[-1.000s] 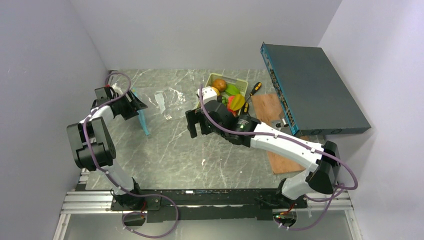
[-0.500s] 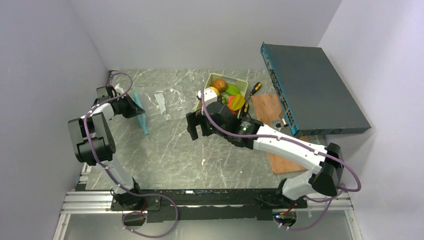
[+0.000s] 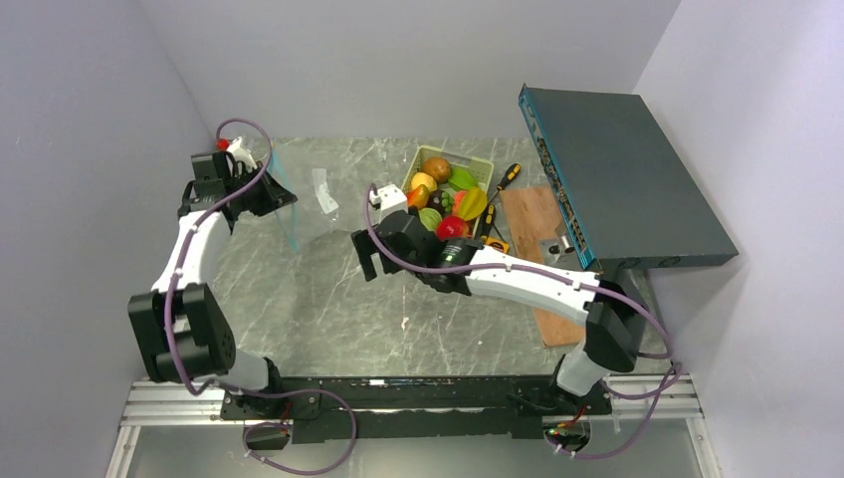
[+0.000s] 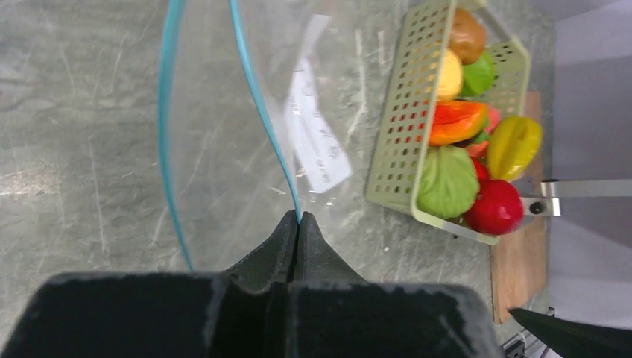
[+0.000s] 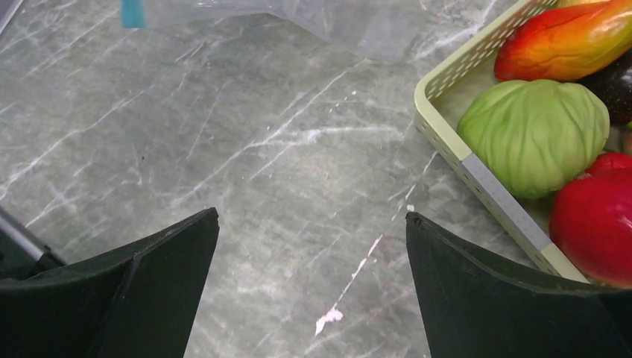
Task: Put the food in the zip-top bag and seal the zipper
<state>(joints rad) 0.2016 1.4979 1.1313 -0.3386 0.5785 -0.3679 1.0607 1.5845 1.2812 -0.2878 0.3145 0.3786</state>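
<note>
The clear zip-top bag (image 3: 316,202) lies at the back left with its mouth lifted off the table. My left gripper (image 3: 280,196) is shut on the bag's light blue zipper (image 4: 261,104); the other zipper strip (image 4: 165,112) bows away, so the mouth gapes. The food (image 3: 450,197) fills the pale green basket (image 3: 485,162): a green cabbage (image 5: 533,134), a red fruit (image 5: 596,224), an orange mango (image 5: 566,41) and a yellow starfruit (image 4: 514,145). My right gripper (image 3: 378,259) hangs open over bare marble, between bag and basket, with nothing between its fingers.
A dark teal flat box (image 3: 617,179) leans at the back right over a wooden board (image 3: 537,214). Screwdrivers (image 3: 508,177) lie beside the basket. A white label (image 4: 317,138) shows through the bag. Walls close in the left, back and right sides.
My left gripper closed on the zipper strip and raised the bag's mouth off the table. The right arm came down a little beside the basket, still open.
</note>
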